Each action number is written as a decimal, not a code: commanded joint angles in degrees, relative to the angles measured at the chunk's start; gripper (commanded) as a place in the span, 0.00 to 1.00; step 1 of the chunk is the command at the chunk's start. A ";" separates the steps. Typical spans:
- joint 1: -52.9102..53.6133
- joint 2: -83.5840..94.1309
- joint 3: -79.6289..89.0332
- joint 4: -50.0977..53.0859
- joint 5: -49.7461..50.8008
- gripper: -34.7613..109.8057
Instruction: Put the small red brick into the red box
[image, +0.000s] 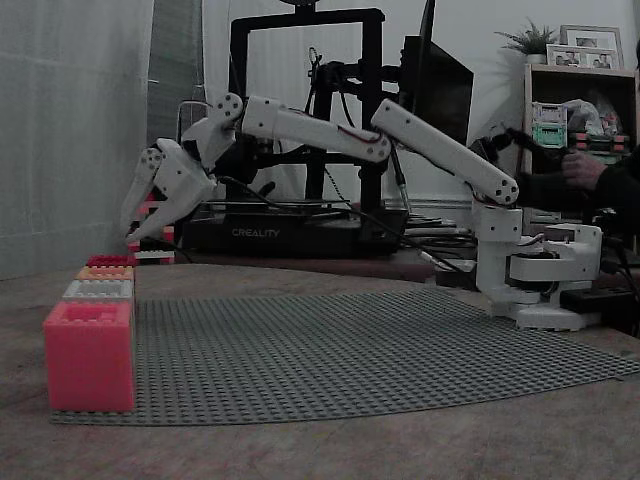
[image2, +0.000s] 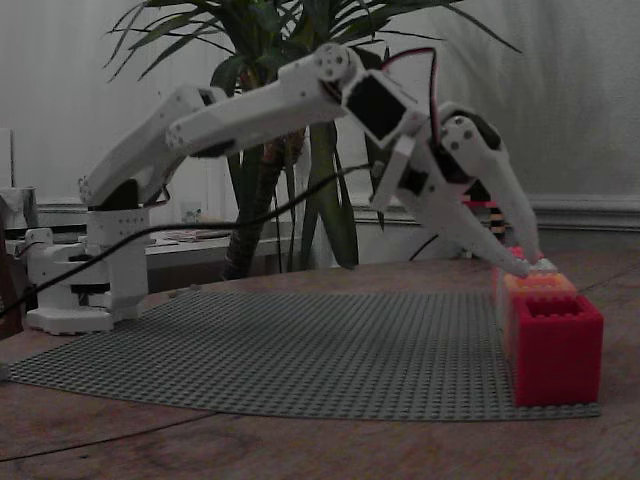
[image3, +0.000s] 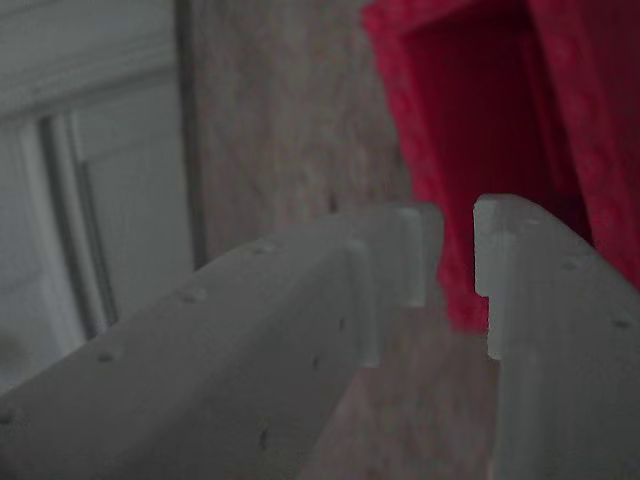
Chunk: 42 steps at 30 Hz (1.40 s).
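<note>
We see a grey studded mat (image: 380, 350) on a brown table (image: 330, 450), a potted plant (image2: 300, 120) behind. The gripper (image3: 458, 245), slightly parted and empty, hangs over the red box (image3: 480, 150); we cannot spot the brick.

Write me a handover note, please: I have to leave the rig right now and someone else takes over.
Pincer: jaws a narrow gap apart, nothing seen between them in the wrist view; tips close to the open top of the red box.
Red box: at one end of the row of boxes on the grey baseplate.
Small red brick: I cannot tell where it is; it may already lie in the box.
Done: arm reached out to the red box.
Left: look into the box for the brick; if it is there, pull the arm back.
</note>
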 joint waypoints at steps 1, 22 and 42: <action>-2.02 22.32 10.63 0.35 -0.97 0.24; -15.03 110.92 130.25 -3.69 -3.34 0.24; -16.79 150.29 147.13 14.24 6.42 0.24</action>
